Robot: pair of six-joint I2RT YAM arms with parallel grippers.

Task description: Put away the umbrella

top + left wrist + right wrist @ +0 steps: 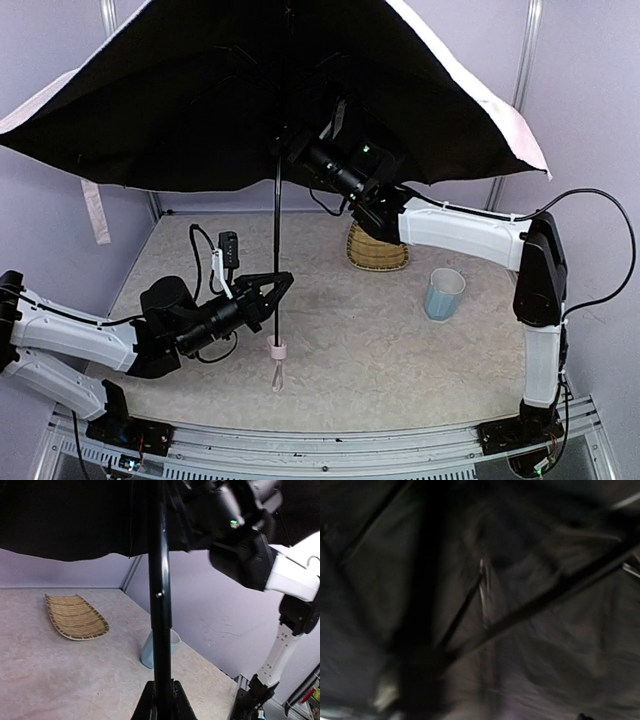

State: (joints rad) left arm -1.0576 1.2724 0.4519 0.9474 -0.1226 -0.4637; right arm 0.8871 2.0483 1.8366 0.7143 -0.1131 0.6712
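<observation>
The umbrella (200,90) stands open and upright, its black lining facing down and its pale-pink edge showing at the right. Its thin black shaft (277,230) runs down to the small pink handle (278,350), with the strap loop hanging just above the table. My left gripper (279,286) is shut on the shaft a little above the handle. In the left wrist view the shaft (160,605) rises between my left gripper's (161,700) fingers. My right gripper (296,150) is up under the canopy by the top of the shaft. Its jaws are hidden. The right wrist view shows only blurred black lining (530,630) and ribs.
A woven yellow tray (377,250) lies right of the shaft at the back of the table and also shows in the left wrist view (75,617). A pale-blue cup (443,293) stands to the right of it, partly behind the shaft in the left wrist view (145,655). Purple walls enclose the table.
</observation>
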